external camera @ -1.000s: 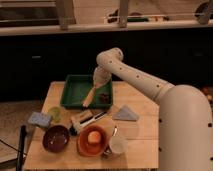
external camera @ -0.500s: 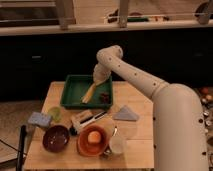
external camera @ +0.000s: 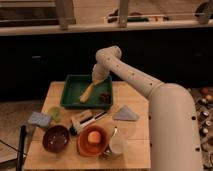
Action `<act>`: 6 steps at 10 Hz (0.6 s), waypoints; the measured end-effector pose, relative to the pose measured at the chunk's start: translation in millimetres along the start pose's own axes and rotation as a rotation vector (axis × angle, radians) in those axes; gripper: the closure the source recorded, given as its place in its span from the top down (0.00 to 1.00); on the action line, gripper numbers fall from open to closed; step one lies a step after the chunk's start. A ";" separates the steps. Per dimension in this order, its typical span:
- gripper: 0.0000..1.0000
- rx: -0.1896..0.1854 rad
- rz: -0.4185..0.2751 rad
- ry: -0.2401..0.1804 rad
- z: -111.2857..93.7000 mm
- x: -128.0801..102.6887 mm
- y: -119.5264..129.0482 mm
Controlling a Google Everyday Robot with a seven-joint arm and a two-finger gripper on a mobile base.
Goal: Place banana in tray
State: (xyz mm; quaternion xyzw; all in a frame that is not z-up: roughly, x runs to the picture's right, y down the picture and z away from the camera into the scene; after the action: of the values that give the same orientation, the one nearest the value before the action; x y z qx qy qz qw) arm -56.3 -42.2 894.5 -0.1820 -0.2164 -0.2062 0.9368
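The pale yellow banana (external camera: 87, 93) lies slanted inside the dark green tray (external camera: 73, 85) at the back of the wooden table, its lower end towards the tray's front left. My gripper (external camera: 96, 81) hangs from the white arm over the tray, right at the banana's upper end. The arm's wrist covers where the two meet, so I cannot tell whether they touch.
A small dark reddish thing (external camera: 105, 96) sits in the tray's right front corner. In front are an orange bowl (external camera: 92, 141) with a round orange fruit, a maroon bowl (external camera: 55, 138), a lime-green round thing (external camera: 54, 112), a blue sponge (external camera: 39, 119), a white cup (external camera: 117, 145) and a grey wedge (external camera: 125, 113).
The arm's end has moved slightly over the tray, and the banana has shifted a little with it towards the tray's middle.
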 end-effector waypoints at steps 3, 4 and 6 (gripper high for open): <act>0.59 -0.003 0.000 -0.003 3.7 -1.9 -2.2; 0.69 -0.003 0.001 -0.003 4.2 -2.9 -2.6; 0.80 0.000 0.008 0.001 3.0 -2.4 -2.9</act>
State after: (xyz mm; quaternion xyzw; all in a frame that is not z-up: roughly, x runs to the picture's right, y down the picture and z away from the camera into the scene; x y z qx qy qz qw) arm -60.6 -42.7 896.6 -0.1830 -0.2153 -0.2028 0.9376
